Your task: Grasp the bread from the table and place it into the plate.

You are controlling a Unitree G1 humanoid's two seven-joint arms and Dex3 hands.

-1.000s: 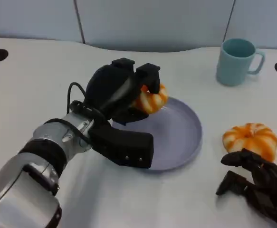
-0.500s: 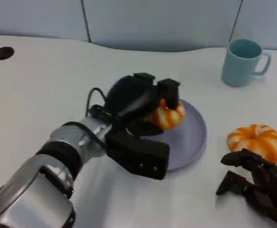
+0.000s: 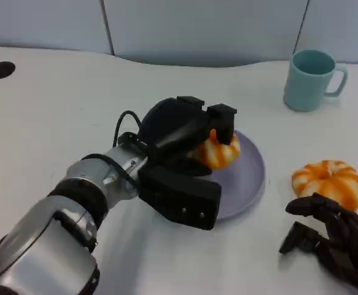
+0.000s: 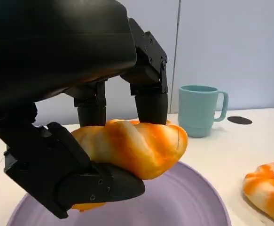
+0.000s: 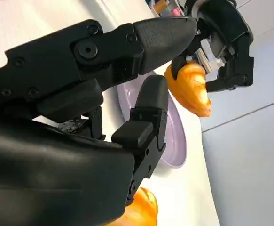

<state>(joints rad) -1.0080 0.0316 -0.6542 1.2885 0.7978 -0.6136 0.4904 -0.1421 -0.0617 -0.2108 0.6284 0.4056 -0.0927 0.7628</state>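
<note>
Holding the bread (image 3: 218,150) in my left hand (image 3: 179,132), I see fingers (image 4: 151,101) pressing on its top and the thumb cupping it from beneath, so it hangs just above the plate (image 3: 249,184) without touching it in the left wrist view. The plate lies directly under that hand. Beyond the hand's fingertips stands a mug (image 3: 311,80), well apart from it. My right hand (image 3: 329,236) sits low on the table (image 3: 43,110), fingers curled loosely apart with nothing in them. A second bread (image 3: 327,182) lies just on the far side of the right hand's fingers, near them; I cannot tell whether they touch.
</note>
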